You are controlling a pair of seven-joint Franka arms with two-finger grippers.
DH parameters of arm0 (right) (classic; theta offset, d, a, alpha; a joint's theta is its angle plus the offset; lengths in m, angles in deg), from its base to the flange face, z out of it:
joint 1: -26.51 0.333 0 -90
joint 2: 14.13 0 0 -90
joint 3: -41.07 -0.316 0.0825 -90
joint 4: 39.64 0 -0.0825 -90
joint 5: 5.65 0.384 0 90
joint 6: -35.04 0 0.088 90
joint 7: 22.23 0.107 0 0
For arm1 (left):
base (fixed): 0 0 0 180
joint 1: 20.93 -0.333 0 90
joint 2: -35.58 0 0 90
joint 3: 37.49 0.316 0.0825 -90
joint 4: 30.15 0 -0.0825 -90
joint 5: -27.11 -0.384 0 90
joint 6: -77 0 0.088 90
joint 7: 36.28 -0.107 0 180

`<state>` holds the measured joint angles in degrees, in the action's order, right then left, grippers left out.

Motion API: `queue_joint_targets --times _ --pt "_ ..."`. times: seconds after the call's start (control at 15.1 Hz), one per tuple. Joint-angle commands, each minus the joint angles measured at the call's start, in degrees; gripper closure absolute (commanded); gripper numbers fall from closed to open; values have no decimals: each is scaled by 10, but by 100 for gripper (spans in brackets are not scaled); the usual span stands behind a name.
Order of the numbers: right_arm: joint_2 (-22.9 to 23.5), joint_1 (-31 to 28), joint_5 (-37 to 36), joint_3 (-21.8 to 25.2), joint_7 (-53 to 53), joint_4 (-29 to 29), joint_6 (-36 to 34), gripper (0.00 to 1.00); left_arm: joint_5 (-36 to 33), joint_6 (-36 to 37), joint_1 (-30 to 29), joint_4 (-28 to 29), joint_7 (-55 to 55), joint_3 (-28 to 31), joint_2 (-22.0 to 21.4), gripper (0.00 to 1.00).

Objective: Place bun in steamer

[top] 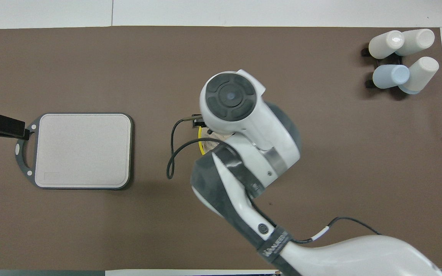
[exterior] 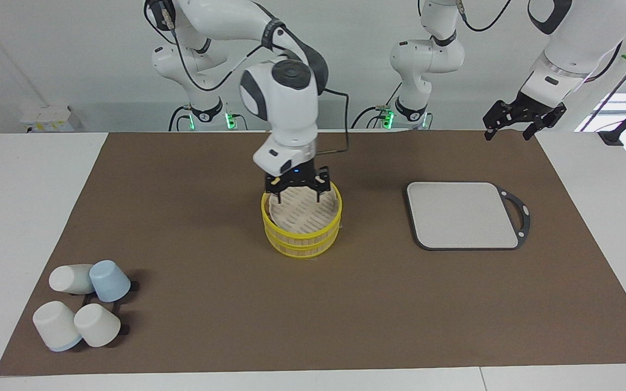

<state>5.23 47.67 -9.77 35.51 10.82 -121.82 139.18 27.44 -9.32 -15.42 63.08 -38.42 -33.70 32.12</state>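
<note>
**Right hand at the steamer's rim**

At desk centre, the right hand (exterior: pixel 298 187) sits spread wide over the open steamer (exterior: pixel 301 228). From overhead the arm hides nearly all of it. No bun shows. The left hand (exterior: pixel 525 120) waits, fingers apart, over the grey board's (exterior: pixel 462 214) edge.

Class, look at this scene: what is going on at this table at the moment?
The right gripper is at the steamer in the middle of the mat, its open fingers at the steamer's rim. No bun is visible. The left gripper waits in the air near the left arm's end of the table. A grey board lies beside the steamer, and four cups sit toward the right arm's end.
</note>
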Motion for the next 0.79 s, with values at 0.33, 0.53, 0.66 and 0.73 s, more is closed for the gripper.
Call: queue_joint_targets --times 0.33,0.53,0.66,0.73 --pt "-240 -146 8 -8 -156 -169 -160 0 -2 -18 -5 4 -11 0 -1 0" --pt "-243 -147 40 54 -243 -183 -125 0 -2 -18 -5 4 -10 0 -1 0" --pt "-241 -156 53 98 -277 -182 -121 0 -2 -18 -5 4 -11 0 -1 0" --pt "-241 -156 49 99 -280 -183 -120 0 -2 -18 -5 4 -11 0 -1 0"
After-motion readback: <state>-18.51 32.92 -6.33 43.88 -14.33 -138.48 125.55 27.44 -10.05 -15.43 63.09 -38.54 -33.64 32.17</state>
